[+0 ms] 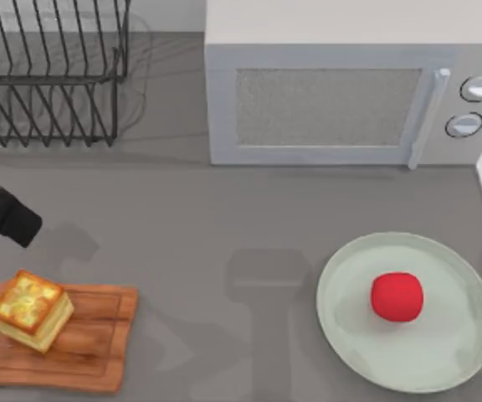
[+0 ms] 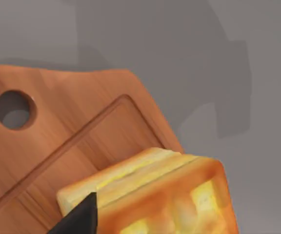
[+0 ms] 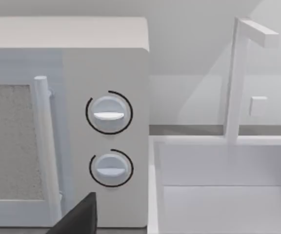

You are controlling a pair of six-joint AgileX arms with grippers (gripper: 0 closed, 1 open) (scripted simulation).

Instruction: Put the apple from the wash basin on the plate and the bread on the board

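- The small, smooth, bright red apple (image 1: 397,296) sits on the large round pale green plate (image 1: 350,335) at the table's right, a little left of the plate's middle; I judge this half of the task done.
- The thick square slice of bread (image 1: 30,310), with a golden toasted top and pale sides, rests on the left part of the rectangular brown wooden cutting board (image 1: 90,343) at the table's left, tilted a little as seen from above.
- In the left wrist view the bread (image 2: 165,195) lies across the board's inset groove, near the board's (image 2: 57,141) round hanging hole.
- The left arm (image 1: 2,219) stands at the table's left edge, just above the board. One dark fingertip (image 2: 79,219) shows right beside the bread's pale side; whether the left gripper is spread or closed, or has hold of the slice, I cannot tell.
- As I judge it, the bread is placed too, so what is left is at most letting go and drawing back.
- The right wrist view looks at the white microwave (image 3: 106,126) with two round dials and at the white wash basin (image 3: 218,195) beside it; how the right gripper's fingers stand, I cannot tell.
- Count: one apple, one plate, one bread slice, one board, one microwave, one black wire dish rack (image 1: 48,71) at the back left.
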